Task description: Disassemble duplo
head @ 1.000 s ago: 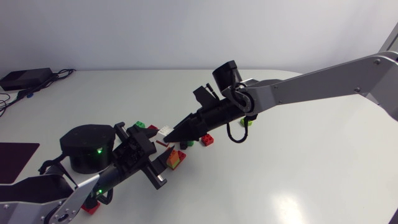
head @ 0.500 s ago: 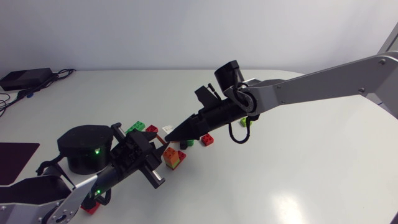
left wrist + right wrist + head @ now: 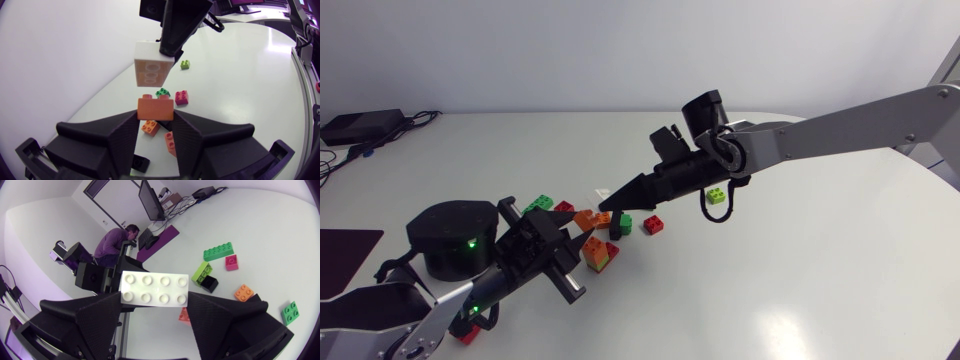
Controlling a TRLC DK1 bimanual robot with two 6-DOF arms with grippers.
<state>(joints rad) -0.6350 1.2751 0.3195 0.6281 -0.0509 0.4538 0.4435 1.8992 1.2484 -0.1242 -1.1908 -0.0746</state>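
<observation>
The worktop [image 3: 800, 280] is wide and smooth, so anything we let slip could bounce and slide well away. Our two arms meet over its middle, with the right tool [image 3: 608, 205] and the left tool [image 3: 576, 228] nose to nose, and a careless swing by either could knock them together. The right tool is closed on a white brick [image 3: 154, 288] and the left tool is closed on an orange brick [image 3: 155, 108]. The white brick sits just ahead of the orange one and apart from it, so we judge this pair split. The white brick seems pinched only at the fingertips, and such a shallow hold may let it twist out as we lower it. Letting go from up here would drop either brick onto the loose pieces beneath: the green brick [image 3: 537, 205], the red brick [image 3: 654, 224] and the small orange-and-green stack [image 3: 600, 254]. That could scatter them, and the stack looks not yet taken apart.
</observation>
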